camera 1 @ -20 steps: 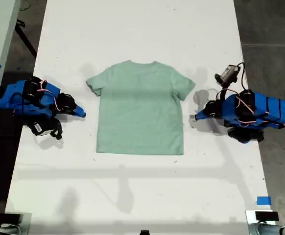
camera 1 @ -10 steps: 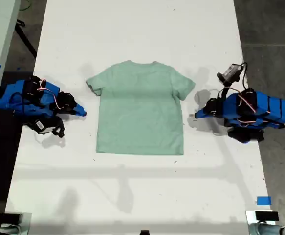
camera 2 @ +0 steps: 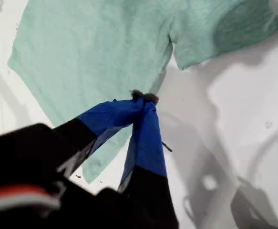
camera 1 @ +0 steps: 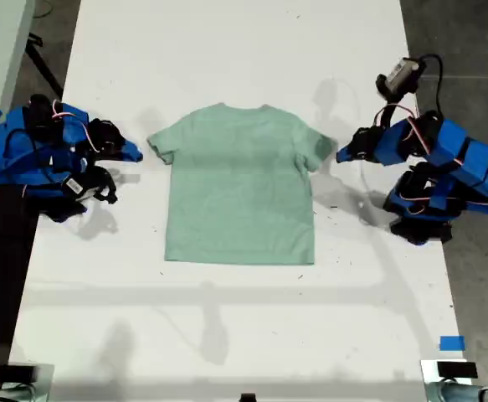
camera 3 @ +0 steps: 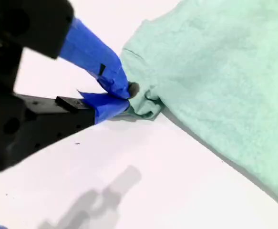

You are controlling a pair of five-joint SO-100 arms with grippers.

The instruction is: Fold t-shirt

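- Beside each sleeve of the t-shirt (camera 1: 240, 188), the arms had swung up from their places alongside its body a second before. My first tool (camera 1: 341, 155) had also lifted off the worktop (camera 1: 227, 50).
- My first tool (camera 2: 143, 98) was pinched fully closed on nothing. It hung above bare worktop, with the shirt's side edge just beyond its tips and the sleeve ahead of it.
- My second tool (camera 3: 129, 91) sat low with its tips together, touching the bunched sleeve hem (camera 3: 147, 106). No cloth was caught between them.
- The shirt had not shifted. It lay flat between the two tools, so I judged the fold as not yet begun, with both tools only lining up on the sleeves.
- Its cloth was thin, matte, pale mint knit, softly creased. The worktop was smooth, hard white, and the tool tips were wrapped in blue tape.
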